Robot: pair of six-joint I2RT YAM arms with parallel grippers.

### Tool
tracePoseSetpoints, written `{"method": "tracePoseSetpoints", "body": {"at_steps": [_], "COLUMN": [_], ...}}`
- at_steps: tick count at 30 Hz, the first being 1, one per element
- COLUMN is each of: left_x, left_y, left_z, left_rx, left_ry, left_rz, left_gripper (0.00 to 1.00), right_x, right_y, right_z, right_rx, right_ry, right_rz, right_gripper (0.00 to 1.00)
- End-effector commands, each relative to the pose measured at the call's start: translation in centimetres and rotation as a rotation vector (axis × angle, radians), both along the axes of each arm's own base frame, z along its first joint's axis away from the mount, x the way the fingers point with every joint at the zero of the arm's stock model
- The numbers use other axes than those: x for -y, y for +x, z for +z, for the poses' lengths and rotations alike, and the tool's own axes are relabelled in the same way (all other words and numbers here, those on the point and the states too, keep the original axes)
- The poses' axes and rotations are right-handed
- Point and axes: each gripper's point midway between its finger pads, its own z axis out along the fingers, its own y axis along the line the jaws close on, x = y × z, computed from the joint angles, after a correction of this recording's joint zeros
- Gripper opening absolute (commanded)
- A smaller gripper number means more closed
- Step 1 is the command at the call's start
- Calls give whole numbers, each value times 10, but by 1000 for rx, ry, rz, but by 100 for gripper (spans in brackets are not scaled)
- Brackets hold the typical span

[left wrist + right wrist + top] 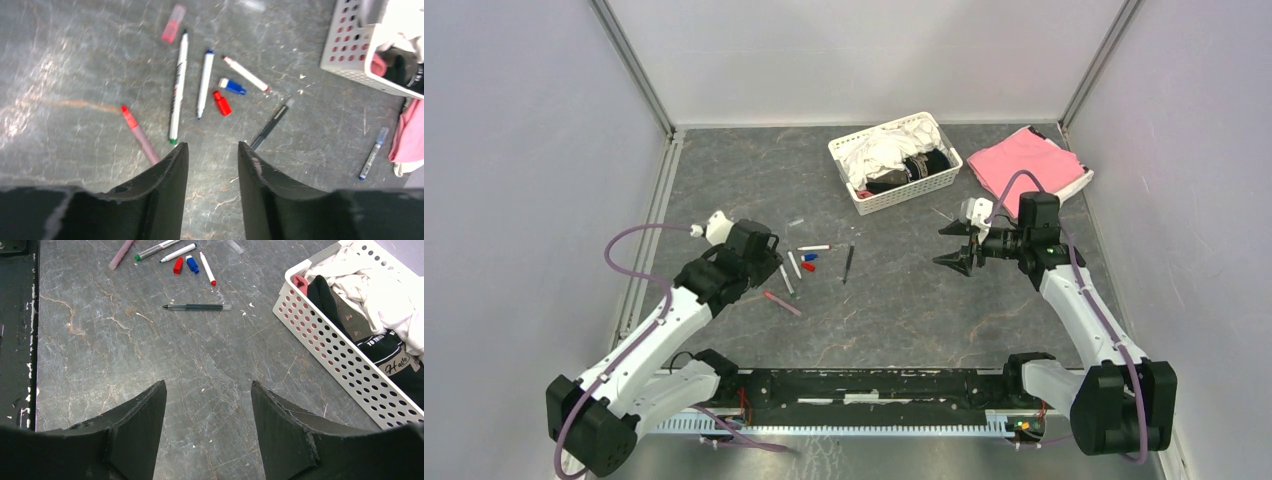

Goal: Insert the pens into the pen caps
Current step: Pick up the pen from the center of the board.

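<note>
1. On the grey table [904, 310], work stands at the opening step. By the look of it only one pen, near the pink cloth, has met a cap, and everything else lies loose on the surface. A white basket [909, 190] of clothing and a pink cloth [1024, 165] sit at the far side, around 12 to 1 o'clock.

2. The left gripper [212, 145] hovers over the scatter with its jaws parted and nothing between them. The right gripper [207, 384] is spread wider, equally empty and well apart from the pens. The next move likely calls for one arm to drop low and pinch a barrel across its width. The other would take a matching cap, and the two would be lined up end to end.

3. In the left wrist view the green-tipped pen [177, 87] and blue-tipped pen [204, 84] lie at 12 o'clock of the left gripper. The red-tipped pen [245, 73] lies just beyond, toward 1 o'clock. The dark pen [270, 125] is nearest, at 1 o'clock off the right-hand finger. The pinkish pen [140, 135] lies at 10 o'clock. From the right gripper the dark pen is at 12 o'clock, with the rest at 11.

4. The blue cap [232, 86] and red cap [221, 103] lie just beside each other, between the blue-tipped and red-tipped pens, at 12 o'clock. The pink cap [173, 23] lies farthest, at 11 o'clock.
</note>
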Motion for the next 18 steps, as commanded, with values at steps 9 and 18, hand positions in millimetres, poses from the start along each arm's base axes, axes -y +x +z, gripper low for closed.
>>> {"method": "tracePoseSetpoints", "body": {"at_steps": [9, 18], "left_x": [-17, -22], "left_y": [-44, -45], "left_z": [-51, -87], "left_rx": [-286, -420], "left_ry": [47, 158], "left_rz": [102, 131], "left_gripper": [75, 54], "right_x": [-1, -2], "right_y": [3, 2], "right_z": [0, 0], "right_rx": [6, 3], "right_ry": [7, 10], "right_rz": [-8, -5], "right_gripper": [70, 71]}}
